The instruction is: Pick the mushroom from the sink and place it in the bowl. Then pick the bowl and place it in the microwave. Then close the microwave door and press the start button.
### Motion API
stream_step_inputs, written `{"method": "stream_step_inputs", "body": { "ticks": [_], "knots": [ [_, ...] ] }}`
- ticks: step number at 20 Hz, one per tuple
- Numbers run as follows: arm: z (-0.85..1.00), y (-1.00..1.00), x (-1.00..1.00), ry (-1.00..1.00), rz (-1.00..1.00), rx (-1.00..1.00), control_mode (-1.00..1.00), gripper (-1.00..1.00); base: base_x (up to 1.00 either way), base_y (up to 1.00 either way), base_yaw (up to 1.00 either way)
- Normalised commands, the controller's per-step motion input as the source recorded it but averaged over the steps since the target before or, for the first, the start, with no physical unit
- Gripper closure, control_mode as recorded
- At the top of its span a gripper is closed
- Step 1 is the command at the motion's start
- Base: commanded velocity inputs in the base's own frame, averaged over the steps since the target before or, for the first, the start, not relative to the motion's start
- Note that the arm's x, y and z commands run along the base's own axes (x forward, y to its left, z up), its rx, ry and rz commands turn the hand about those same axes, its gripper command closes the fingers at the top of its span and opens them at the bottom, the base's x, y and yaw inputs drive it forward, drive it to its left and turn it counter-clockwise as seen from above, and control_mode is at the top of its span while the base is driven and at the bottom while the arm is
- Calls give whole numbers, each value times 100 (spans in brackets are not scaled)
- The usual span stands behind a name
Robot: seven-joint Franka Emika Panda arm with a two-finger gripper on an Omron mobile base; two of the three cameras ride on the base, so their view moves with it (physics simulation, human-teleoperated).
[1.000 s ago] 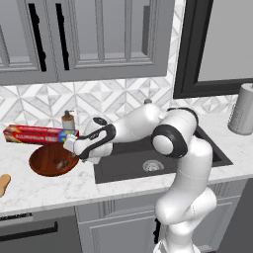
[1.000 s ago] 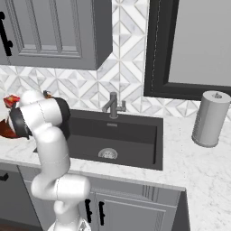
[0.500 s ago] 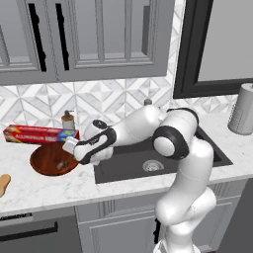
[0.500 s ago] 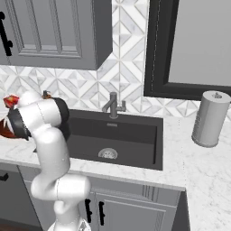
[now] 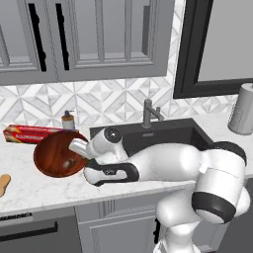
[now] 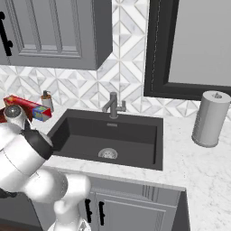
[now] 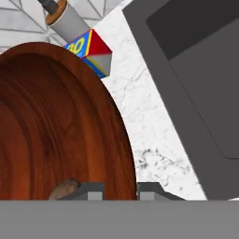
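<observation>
The reddish-brown wooden bowl (image 5: 53, 154) is held tilted up off the counter left of the dark sink (image 5: 165, 136). My gripper (image 5: 79, 148) is at its right rim, shut on that rim. In the hand view the gripper (image 7: 120, 190) has one fingertip inside the bowl (image 7: 56, 121) and one outside it. The small brown mushroom (image 7: 65, 187) lies inside the bowl close to the inner fingertip. It is a dark speck, the mushroom (image 5: 69, 161), in the left base view. The sink (image 6: 108, 135) basin holds nothing but its silver drain. The microwave and its door are out of view.
A red and blue foil box (image 5: 29, 133) and a soap bottle (image 5: 68, 120) stand behind the bowl against the backsplash. The faucet (image 5: 148, 113) rises behind the sink. A paper towel roll (image 6: 210, 118) stands far right. A tan bread-like piece (image 5: 3, 184) lies at the left edge.
The jaws have closed onto the bowl's right rim. The arm has moved a lot, and the bowl has begun to tilt up off the counter.
</observation>
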Motion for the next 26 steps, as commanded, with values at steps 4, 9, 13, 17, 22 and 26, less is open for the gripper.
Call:
{"method": "stream_step_inputs", "body": {
  "ticks": [4,9,13,17,22,26],
  "knots": [
    [100,-73,-38,-1,-9,5,-100,100,0,0,0],
    [100,-71,-30,4,-9,7,-100,100,0,0,0],
    [96,-58,-31,13,-10,8,-100,100,0,0,0],
    [80,-47,-43,10,-13,5,-100,100,0,0,0],
    [76,-45,-39,7,-15,0,-100,100,0,0,0],
    [59,-50,-47,4,-17,0,-100,100,0,0,0]
  ]
}}
